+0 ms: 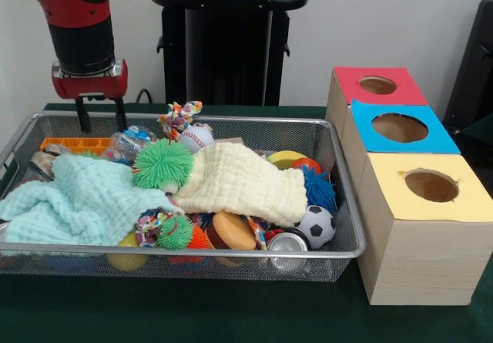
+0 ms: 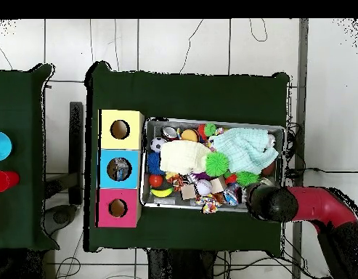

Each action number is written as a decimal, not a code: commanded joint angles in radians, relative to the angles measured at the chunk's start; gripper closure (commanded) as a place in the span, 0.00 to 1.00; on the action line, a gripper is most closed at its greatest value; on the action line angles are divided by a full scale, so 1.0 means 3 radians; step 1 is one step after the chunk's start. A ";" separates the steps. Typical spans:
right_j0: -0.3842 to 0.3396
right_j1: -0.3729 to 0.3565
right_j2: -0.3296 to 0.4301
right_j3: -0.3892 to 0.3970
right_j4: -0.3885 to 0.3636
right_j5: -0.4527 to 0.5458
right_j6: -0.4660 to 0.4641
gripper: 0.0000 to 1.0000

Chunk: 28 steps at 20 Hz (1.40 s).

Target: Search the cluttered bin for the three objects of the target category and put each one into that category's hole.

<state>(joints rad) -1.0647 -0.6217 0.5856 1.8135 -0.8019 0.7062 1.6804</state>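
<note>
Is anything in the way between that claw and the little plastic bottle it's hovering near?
Nothing visible blocks it. The gripper hangs open above the far corner of the bin, and a crumpled clear bottle lies uncovered just beside it. The mint cloth and green spiky ball lie nearer the camera.

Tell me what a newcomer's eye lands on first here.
First the wire bin, heaped with toys, with a pale yellow cloth and a mint cloth draped over the pile. Next, the red, blue and yellow holed boxes beside it. The red arm's pincer hangs open over the bin's far corner.
</note>
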 commanded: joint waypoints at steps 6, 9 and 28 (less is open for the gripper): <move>0.0036 0.0354 -0.0240 -0.0056 -0.0068 -0.0397 0.0042 0.00; 0.0086 0.0338 -0.0190 -0.0041 0.0123 -0.0352 0.0129 0.00; 0.0261 0.0571 -0.0420 -0.0301 0.0290 -0.0739 0.0324 0.00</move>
<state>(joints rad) -1.0119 -0.5292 0.5162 1.8092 -0.6830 0.5987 1.6804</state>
